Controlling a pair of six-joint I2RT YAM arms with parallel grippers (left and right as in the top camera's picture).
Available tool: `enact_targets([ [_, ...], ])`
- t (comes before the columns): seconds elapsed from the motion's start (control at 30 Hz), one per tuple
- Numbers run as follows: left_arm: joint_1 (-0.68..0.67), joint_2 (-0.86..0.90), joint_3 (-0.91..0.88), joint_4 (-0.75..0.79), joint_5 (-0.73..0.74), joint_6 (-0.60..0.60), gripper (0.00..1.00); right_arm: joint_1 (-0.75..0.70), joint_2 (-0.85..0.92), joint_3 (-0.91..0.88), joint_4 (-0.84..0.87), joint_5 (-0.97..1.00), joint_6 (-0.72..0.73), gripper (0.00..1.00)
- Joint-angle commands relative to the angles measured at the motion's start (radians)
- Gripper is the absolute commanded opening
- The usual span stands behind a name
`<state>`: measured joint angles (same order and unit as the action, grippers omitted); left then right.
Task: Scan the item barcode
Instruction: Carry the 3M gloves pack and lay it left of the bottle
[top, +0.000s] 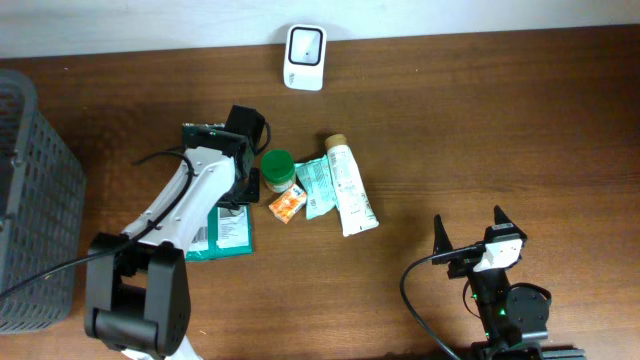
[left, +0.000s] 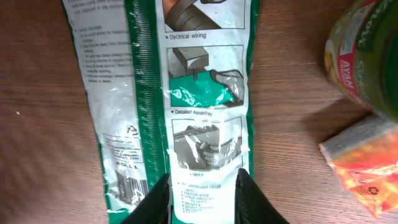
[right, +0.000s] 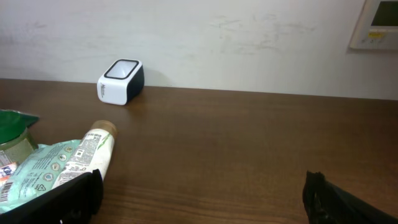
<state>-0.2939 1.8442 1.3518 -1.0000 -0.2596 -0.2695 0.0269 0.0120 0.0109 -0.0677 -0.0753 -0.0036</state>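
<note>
Basket (top: 45, 190): grey mesh, far left.
Jar (top: 278, 170): green lid, just beside orange packet (top: 287, 206).
Tube (top: 350, 187): white, tan cap, lying against pale green pouch (top: 317, 188).
Table (top: 480, 130): dark wood.

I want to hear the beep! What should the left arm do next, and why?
Probably open the left fingers wider and draw them away from the green packet: they stand apart over its end, and it lies flat on the table.
</note>
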Motion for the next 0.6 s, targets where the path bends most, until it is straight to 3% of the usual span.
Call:
enact_targets([
  [0.0,0.003,0.009,-0.01,0.004,-0.006,0.008,0.31,0.006,-0.006,-0.005,-0.005,0.002,0.0,0.98],
  [0.27,0.004,0.006,0.083,-0.052,0.109,0.001,0.39,0.006,-0.006,-0.005,-0.004,0.002,0.0,0.98],
  [0.47,0.025,-0.019,0.44,-0.255,0.162,0.002,0.44,0.006,-0.006,-0.005,-0.004,0.002,0.0,0.98],
  [0.57,0.035,-0.04,0.547,-0.254,0.249,0.027,0.47,0.006,-0.006,-0.005,-0.004,0.002,0.0,0.98],
])
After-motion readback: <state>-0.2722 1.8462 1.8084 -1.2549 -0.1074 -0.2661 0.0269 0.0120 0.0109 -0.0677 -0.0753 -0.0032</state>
